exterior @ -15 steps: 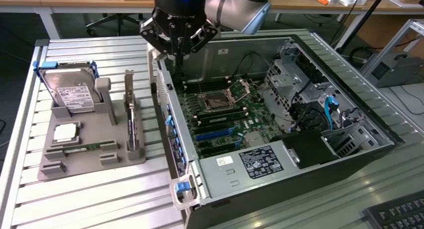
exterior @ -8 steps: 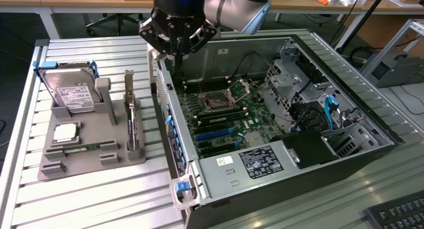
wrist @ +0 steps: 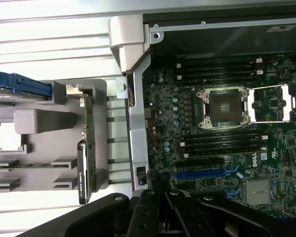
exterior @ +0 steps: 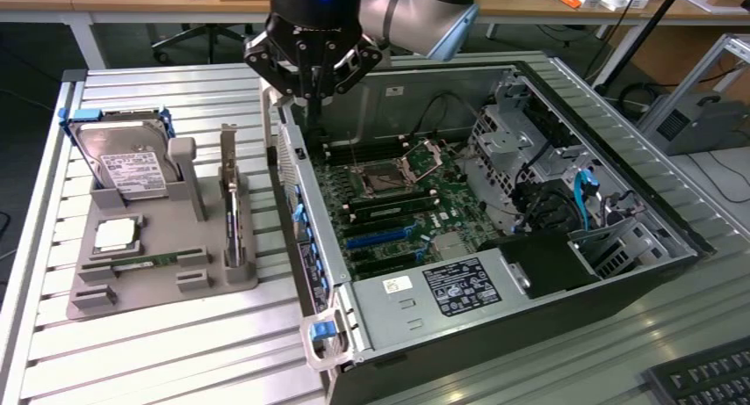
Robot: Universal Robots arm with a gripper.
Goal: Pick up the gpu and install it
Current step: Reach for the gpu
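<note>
Exterior view: the gripper (exterior: 314,102) hangs closed and empty over the open computer case's (exterior: 399,304) edge. The gpu (exterior: 231,207) stands on edge in a gray holder (exterior: 153,295) on the slatted surface (exterior: 140,361), at the exterior view's left.

Wrist view: the gpu (wrist: 86,153) sits in the holder (wrist: 39,143) beside the case wall, apart from the gripper (wrist: 163,212).

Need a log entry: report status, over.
Gripper shut, empty, over case edge. Gpu upright in grey holder, untouched. Nothing blocking it.

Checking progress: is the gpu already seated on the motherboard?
No, the gpu stands on edge in the gray holder beside the open case.
</note>
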